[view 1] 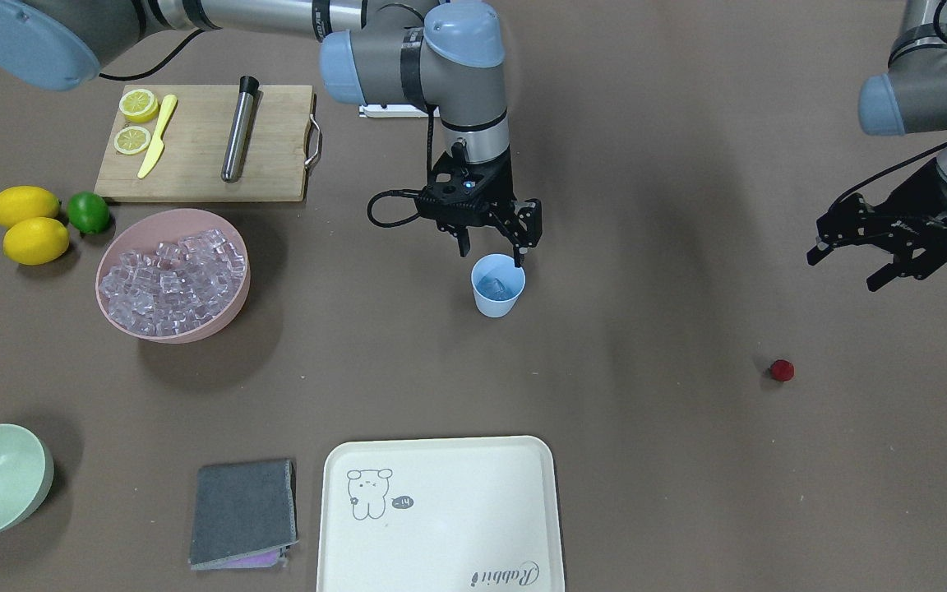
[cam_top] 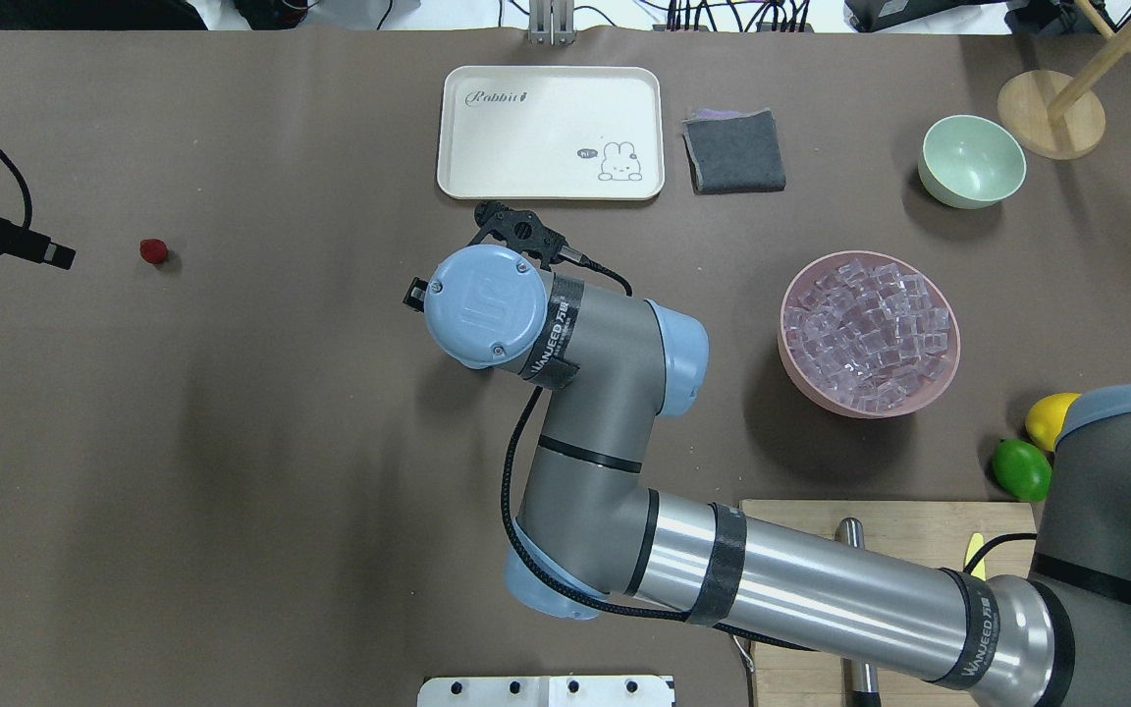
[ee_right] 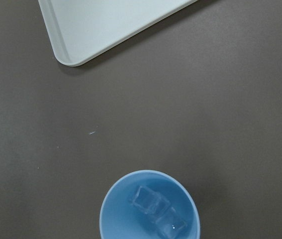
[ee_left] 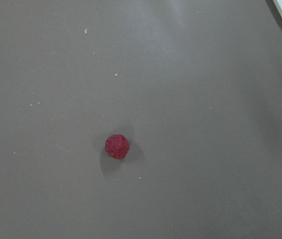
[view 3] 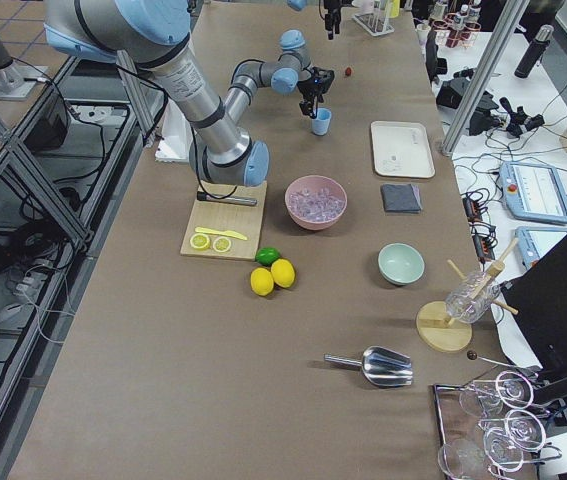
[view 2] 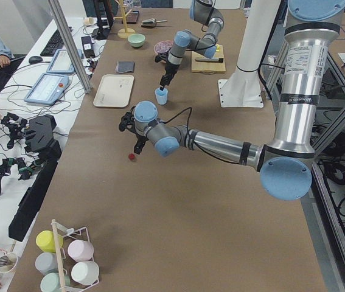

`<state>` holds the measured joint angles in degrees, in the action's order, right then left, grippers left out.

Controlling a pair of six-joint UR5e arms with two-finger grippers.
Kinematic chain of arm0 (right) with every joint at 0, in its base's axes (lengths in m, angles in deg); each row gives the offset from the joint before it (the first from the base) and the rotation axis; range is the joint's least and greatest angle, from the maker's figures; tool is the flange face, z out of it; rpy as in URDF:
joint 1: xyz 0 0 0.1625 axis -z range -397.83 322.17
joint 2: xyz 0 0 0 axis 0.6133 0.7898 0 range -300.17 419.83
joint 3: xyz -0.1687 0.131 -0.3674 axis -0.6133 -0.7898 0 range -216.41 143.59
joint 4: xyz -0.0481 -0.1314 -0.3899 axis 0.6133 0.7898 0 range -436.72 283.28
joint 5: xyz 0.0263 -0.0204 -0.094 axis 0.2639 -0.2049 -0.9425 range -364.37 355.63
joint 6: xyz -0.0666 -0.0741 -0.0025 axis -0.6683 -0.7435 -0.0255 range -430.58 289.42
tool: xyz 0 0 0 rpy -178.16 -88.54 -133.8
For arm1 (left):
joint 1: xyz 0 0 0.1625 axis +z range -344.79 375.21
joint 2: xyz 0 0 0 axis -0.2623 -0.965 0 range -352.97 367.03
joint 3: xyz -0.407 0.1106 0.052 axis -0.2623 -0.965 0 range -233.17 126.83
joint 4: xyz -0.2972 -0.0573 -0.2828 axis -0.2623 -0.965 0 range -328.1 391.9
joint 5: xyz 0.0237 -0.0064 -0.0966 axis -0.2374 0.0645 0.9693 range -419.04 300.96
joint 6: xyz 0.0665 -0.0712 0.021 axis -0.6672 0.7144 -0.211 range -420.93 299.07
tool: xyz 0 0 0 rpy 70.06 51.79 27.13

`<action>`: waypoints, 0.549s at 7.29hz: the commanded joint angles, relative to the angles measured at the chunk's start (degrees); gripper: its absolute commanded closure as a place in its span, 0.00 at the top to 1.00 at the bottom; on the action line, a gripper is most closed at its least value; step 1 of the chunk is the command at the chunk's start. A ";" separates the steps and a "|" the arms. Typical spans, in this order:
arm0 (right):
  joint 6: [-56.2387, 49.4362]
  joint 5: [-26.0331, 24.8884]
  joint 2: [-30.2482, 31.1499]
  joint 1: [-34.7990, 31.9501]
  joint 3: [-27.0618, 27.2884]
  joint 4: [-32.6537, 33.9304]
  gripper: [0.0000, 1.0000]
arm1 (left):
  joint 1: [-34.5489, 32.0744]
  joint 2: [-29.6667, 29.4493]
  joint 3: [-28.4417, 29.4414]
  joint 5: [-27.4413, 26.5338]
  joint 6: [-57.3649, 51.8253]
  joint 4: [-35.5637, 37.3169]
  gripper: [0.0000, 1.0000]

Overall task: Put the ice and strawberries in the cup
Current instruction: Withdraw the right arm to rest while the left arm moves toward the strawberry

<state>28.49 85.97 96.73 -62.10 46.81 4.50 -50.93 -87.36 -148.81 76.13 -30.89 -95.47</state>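
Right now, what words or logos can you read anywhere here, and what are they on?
"Rabbit": printed on the cream tray.
"hi": speech bubble beside the bunny drawing on that tray.
"UR": blue joint cap on the right arm.
"WANJEED": black strap round that arm; the characters after it are too small to read.
Anything else is too small.

Front-facing: across the surface (view 1: 646,452), steeply down, robot base at top. Overhead: behind the shoulders, looking forward and down. Side views: far back at each end, looking along. Wrist views: close, straight down, left on strawberry (ee_left: 117,146), right on cup (ee_right: 149,206), both also seen front-facing.
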 commanded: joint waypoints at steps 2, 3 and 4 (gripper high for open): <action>-9.45 19.72 4.29 -10.58 4.28 9.71 1.00 | -0.04 -0.27 -0.24 0.00 0.10 -2.42 0.99; -16.64 20.83 11.20 -12.98 11.19 11.49 1.00 | -0.04 -1.83 -0.24 0.17 1.85 -2.36 0.99; -26.03 23.88 17.36 -17.26 15.44 13.68 1.00 | -0.04 -4.63 0.02 0.35 2.04 -1.83 0.99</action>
<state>12.60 105.98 106.86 -74.68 56.43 15.28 -50.98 -89.30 -148.99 76.28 -29.64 -97.45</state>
